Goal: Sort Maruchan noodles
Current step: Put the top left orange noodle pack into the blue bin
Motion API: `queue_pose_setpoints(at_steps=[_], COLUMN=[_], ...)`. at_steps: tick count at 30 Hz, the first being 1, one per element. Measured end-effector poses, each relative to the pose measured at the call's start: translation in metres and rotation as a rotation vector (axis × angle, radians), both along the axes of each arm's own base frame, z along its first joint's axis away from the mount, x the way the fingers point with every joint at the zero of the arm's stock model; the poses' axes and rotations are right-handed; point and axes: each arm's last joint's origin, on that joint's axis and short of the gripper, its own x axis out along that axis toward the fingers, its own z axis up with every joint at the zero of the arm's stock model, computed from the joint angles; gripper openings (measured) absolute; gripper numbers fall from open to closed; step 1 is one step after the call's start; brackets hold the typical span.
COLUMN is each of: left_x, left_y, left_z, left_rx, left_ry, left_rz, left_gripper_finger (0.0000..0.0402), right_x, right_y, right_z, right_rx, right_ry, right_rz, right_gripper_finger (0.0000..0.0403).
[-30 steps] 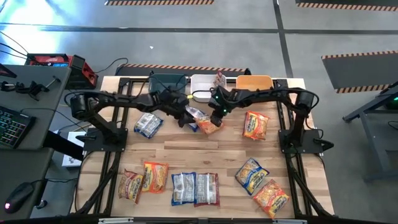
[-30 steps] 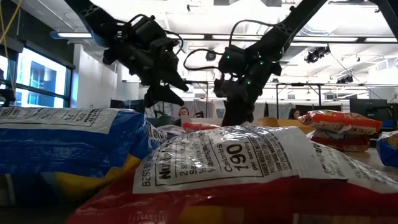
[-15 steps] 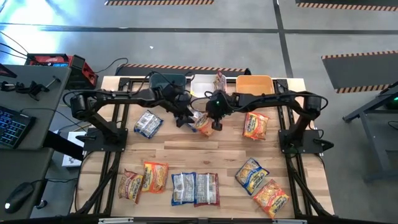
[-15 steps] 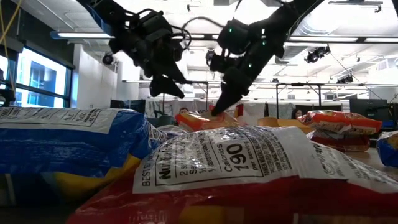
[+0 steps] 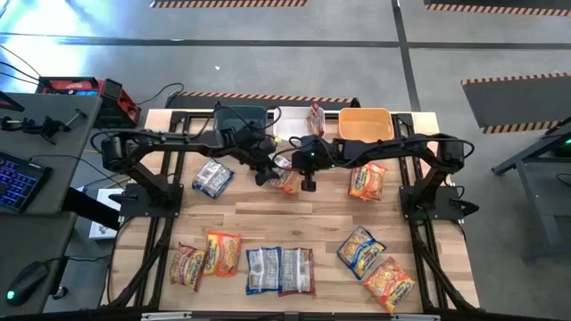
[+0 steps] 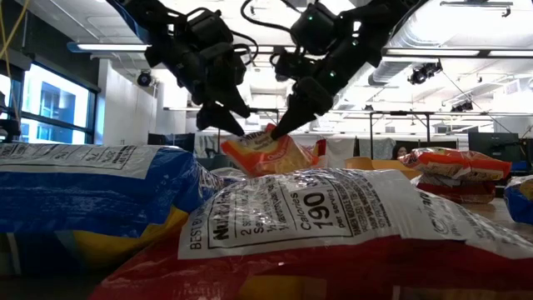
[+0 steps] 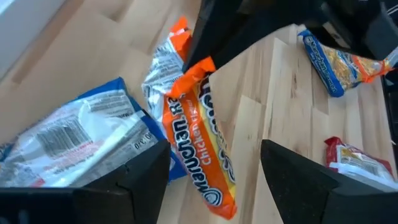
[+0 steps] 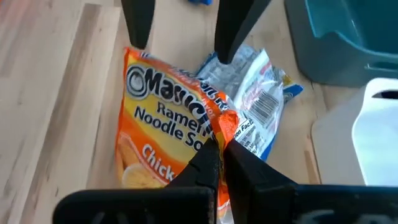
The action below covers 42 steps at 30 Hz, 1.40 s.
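- Orange packet [image 8: 163, 140] reads "Maruchan Ramen Noodle Soup", then "Chick…"; it is flat, crinkly plastic. The packet [image 6: 333, 208] nearest the low view shows "Calories 190".
- A blue-and-white packet [image 8: 258, 102] with a barcode lies under the orange one.
- Right gripper [image 8: 219, 149] is pinched tight on the orange packet's crimped edge and holds it tilted above the table [image 5: 312, 218], just at 6 o'clock of the white bin [image 5: 287, 122].
- Left gripper [image 7: 211, 165] hangs wide apart at the packet's 9 o'clock side, gripping nothing.
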Motion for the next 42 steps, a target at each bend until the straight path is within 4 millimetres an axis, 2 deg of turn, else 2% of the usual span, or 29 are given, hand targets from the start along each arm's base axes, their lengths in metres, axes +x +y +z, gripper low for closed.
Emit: queue_pose_setpoints(at_steps=[5, 17, 26, 34, 42], left_x=[0.002, 0.002, 0.004, 0.012, 0.017], left_y=[-0.005, -0.002, -0.007, -0.004, -0.003], left_z=[0.000, -0.002, -0.002, -0.023, -0.027], left_rx=[-0.017, 0.021, 0.053, 0.050, 0.032], left_ry=[0.002, 0.016, 0.013, 0.049, 0.011], left_rz=[-0.002, 0.050, 0.001, -0.034, -0.057], left_gripper_finger=[0.0250, 0.0253, 0.0253, 0.0253, 0.0234], right_x=[0.002, 0.006, 0.007, 0.009, 0.005], right_y=[0.002, 0.013, 0.013, 0.013, 0.013], right_z=[0.005, 0.011, 0.013, 0.015, 0.012], right_rx=[-0.019, -0.044, -0.051, -0.057, -0.039], right_ry=[-0.036, -0.094, -0.113, -0.139, -0.084], right_rz=[0.018, 0.068, 0.066, 0.066, 0.060], right_gripper_finger=[0.0000, 0.0000, 0.0000, 0.0000, 0.0000])
